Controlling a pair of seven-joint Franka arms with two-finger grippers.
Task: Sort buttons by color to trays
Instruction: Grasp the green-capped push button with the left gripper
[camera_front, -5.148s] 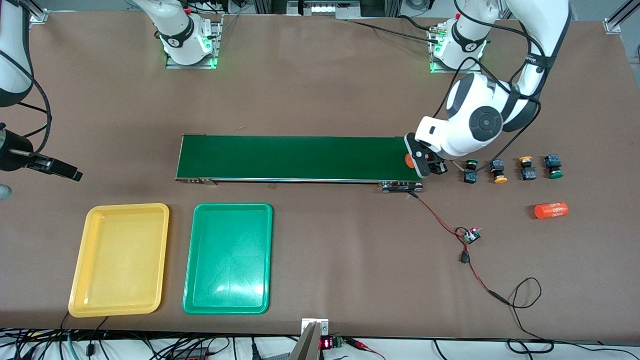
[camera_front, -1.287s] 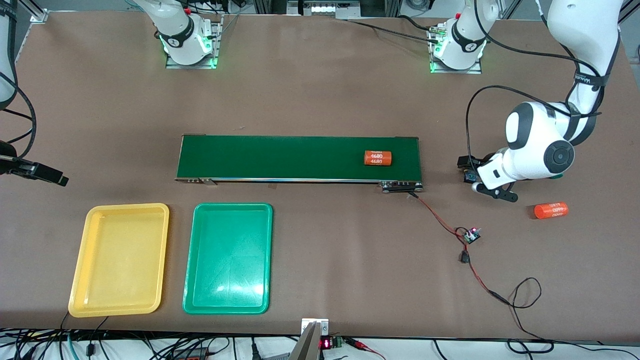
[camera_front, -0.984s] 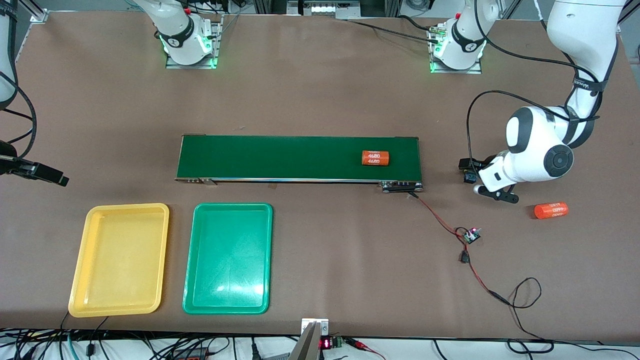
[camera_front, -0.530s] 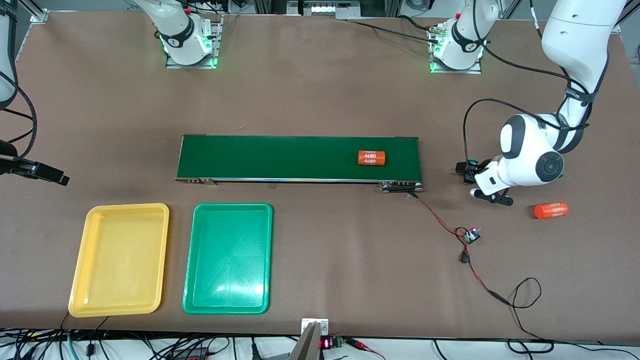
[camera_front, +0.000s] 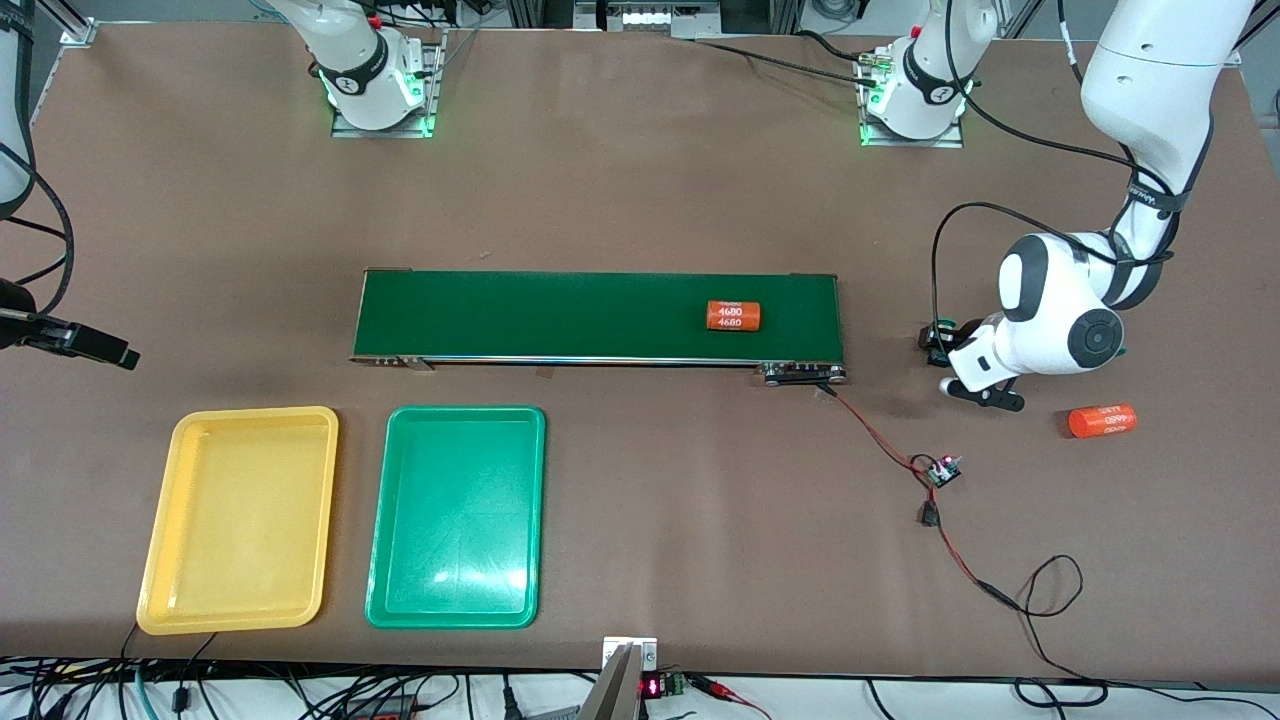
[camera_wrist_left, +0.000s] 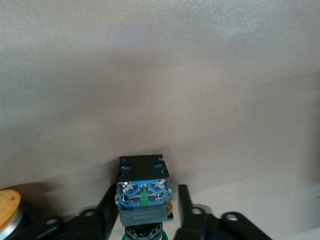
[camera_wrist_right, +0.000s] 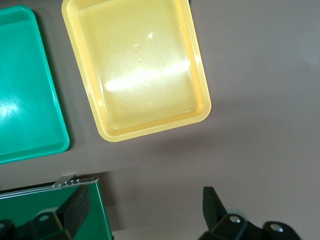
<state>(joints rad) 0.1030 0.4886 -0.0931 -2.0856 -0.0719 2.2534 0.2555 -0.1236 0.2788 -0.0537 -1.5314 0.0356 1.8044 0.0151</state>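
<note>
Now the left tool (camera_wrist_left: 145, 220) is down low at the left arm's end of the brown bench (camera_front: 640, 180). Its two black fingers (camera_wrist_left: 187, 212) stand on either side of a small push-button switch with a black-and-blue blocky body and a green cap (camera_wrist_left: 144, 196). One finger looks pressed to the switch's side. The other finger shows a thin gap, so I cannot tell if the grip is tight yet. The fingers stand narrow, about as wide as the switch. In the front view the white arm hides most of this switch, and only a dark bit with some green peeks out (camera_front: 941, 335).

A round yellow-orange button cap (camera_wrist_left: 7, 212) sits just beside the left tool. The other buttons are hidden under the arm.

The right tool (camera_wrist_right: 145, 212) hangs in the air at the right arm's end of the bench and waits. Its fingers are spread wide and hold nothing.

The shallow yellow plastic tray (camera_front: 240, 520) and the shallow green plastic tray (camera_front: 456, 516) lie side by side near the front camera. Both have nothing in them.

The long dark-green conveyor belt (camera_front: 560, 315) carries an orange cylinder printed "4680" (camera_front: 733, 315). A second orange cylinder (camera_front: 1102, 420) lies on the bench near the left tool.
</note>
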